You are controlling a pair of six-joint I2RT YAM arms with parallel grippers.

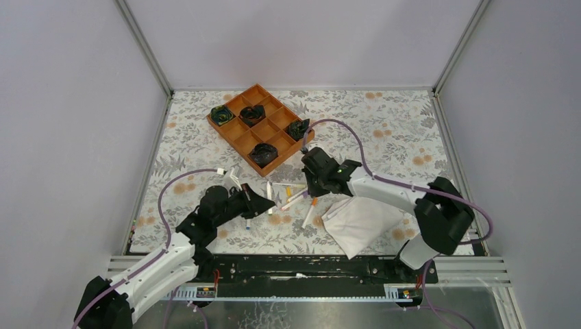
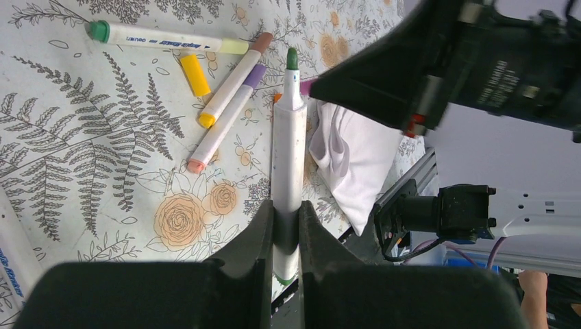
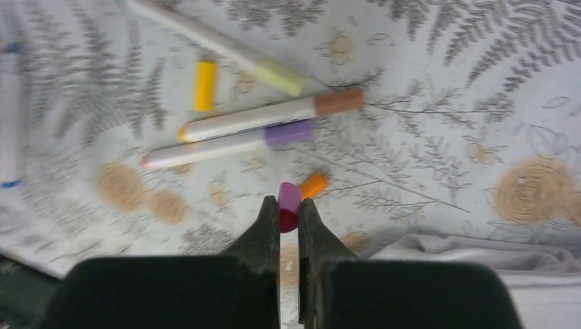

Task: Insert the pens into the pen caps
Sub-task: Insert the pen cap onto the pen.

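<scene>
My left gripper [image 2: 288,214] is shut on the lower barrel of a white pen [image 2: 288,151]. Its bare green tip [image 2: 292,58] points toward the back of the table. My right gripper [image 3: 288,209] is shut on a small pink pen cap [image 3: 288,200], held just above the cloth-covered table. Below it lie an orange cap [image 3: 314,185] and a yellow cap [image 3: 204,85]. A pen with a brown cap [image 3: 274,115], one with a purple cap [image 3: 219,145] and one with a pale green cap [image 3: 219,44] lie there too. In the top view both grippers [image 1: 264,203] [image 1: 310,186] hang over this cluster.
A folded white cloth [image 1: 360,223] lies right of the pens, under the right arm. An orange compartment tray [image 1: 241,134] holding dark bundles stands at the back. Another pen [image 2: 10,253] lies at the left edge. A metal rail [image 1: 308,264] runs along the near edge.
</scene>
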